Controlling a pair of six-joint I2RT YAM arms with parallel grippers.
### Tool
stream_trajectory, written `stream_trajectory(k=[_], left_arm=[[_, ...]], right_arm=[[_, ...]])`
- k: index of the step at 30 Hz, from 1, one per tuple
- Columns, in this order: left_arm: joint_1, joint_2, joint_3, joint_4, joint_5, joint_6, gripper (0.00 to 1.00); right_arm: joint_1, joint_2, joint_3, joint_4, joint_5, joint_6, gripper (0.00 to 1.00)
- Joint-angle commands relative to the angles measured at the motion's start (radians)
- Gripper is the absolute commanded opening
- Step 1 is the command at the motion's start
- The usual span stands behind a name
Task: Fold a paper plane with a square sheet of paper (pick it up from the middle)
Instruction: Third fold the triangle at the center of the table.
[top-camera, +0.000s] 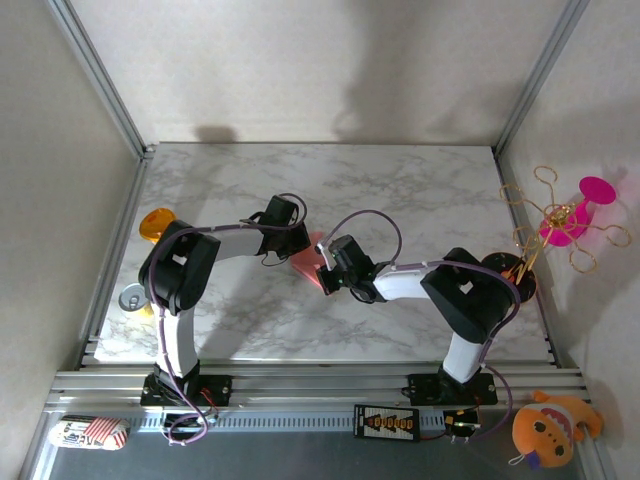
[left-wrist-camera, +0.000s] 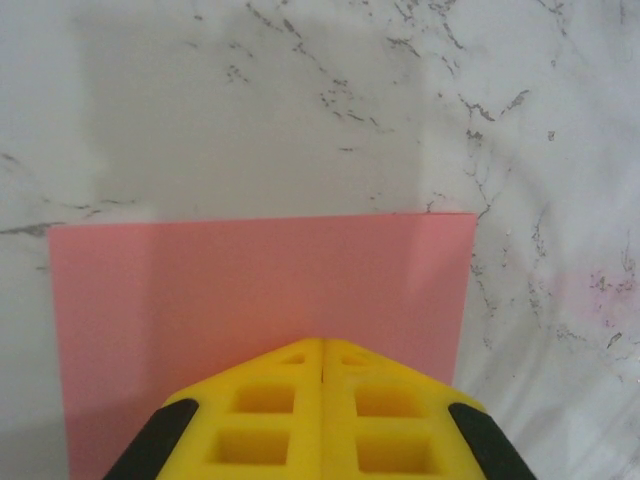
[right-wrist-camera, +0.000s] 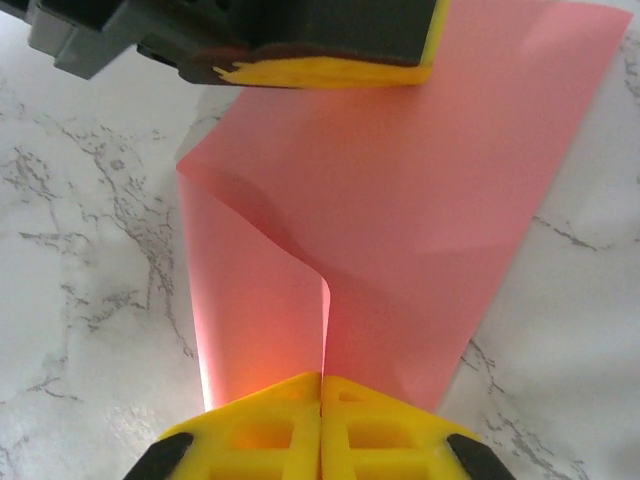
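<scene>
The square sheet of paper (top-camera: 303, 264) is salmon pink and lies mid-table between both grippers. My right gripper (top-camera: 325, 272) is shut on a raised fold of the paper (right-wrist-camera: 400, 200). One flap curls upright into its closed jaws (right-wrist-camera: 321, 378), and the remainder spreads flat on the marble. My left gripper (top-camera: 296, 242) is shut, its yellow fingers (right-wrist-camera: 330, 72) resting on the sheet's far part. In the left wrist view the closed tips (left-wrist-camera: 322, 342) sit over the flat paper (left-wrist-camera: 260, 290). I cannot tell whether they pinch it.
An orange disc (top-camera: 155, 224) and a can (top-camera: 133, 297) sit at the left edge of the marble table (top-camera: 420, 180). A gold wire rack with a magenta goblet on it stands at the right. An orange plush (top-camera: 545, 428) lies off the table, near right.
</scene>
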Motion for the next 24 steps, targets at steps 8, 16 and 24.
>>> stream_trajectory(k=[8,16,24], left_arm=[[-0.019,0.065,-0.016,-0.101,-0.022,0.027,0.00],[-0.021,0.064,-0.018,-0.102,-0.022,0.028,0.00],[-0.022,0.065,-0.017,-0.102,-0.022,0.028,0.00]], right_arm=[[-0.005,0.029,0.043,-0.042,0.044,-0.001,0.08],[-0.006,0.034,0.050,-0.052,0.055,0.001,0.08],[-0.005,0.040,0.053,-0.064,0.068,0.004,0.08]])
